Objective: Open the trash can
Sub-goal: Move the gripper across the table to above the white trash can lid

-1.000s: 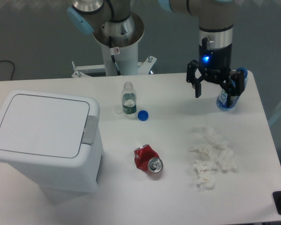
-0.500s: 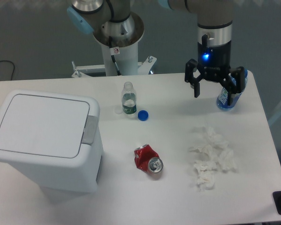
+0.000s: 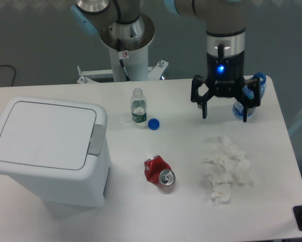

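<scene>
The hand (image 3: 225, 108) hangs over the far right part of the bench (image 3: 181, 212), fingers pointing down and spread wide apart, gripping nothing. A blue light glows on its black body above the fingers.

The trash can (image 3: 49, 151) stands well apart from the hand, far to its left in the picture and nearer the camera, at the bench's left end. Its flat lid (image 3: 42, 134) lies closed, and the grey button strip (image 3: 96, 139) sits along the lid's edge on the side facing the hand. Nothing touches the can.

Just behind the hand's right-side finger in the picture, a blue bottle (image 3: 243, 104) stands upright near the bench's far right corner; whether the finger touches it cannot be told. To the hand's left in the picture stands a small clear bottle (image 3: 137, 106), upright and uncapped, with a blue cap (image 3: 153, 123) lying on the bench just beside it, on the side toward the hand. Between hand and trash can, nearer the camera, lies a crushed red can (image 3: 159, 171) on its side. Below the hand in the picture, toward the camera, crumpled white tissues (image 3: 226, 166) are scattered on the bench.

Behind the bench, the arm's white base column (image 3: 125, 45) rises from the floor.
</scene>
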Robot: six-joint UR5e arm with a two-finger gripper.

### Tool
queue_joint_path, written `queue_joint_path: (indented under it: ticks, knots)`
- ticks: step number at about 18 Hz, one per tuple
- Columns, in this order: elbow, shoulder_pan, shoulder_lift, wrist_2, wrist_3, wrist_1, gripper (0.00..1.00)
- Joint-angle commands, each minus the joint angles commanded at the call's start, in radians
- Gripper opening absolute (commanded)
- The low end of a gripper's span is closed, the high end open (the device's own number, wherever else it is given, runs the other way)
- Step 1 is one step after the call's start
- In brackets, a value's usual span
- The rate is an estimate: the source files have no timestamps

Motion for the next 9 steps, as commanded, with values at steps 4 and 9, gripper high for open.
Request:
queue_joint_path:
  ticks: [4,9]
  knots:
    - [0.005,-0.049,-0.002,-0.008,-0.112,0.021,1.00]
    - [0.005,-0.103,-0.008,-0.021,-0.257,0.035,1.00]
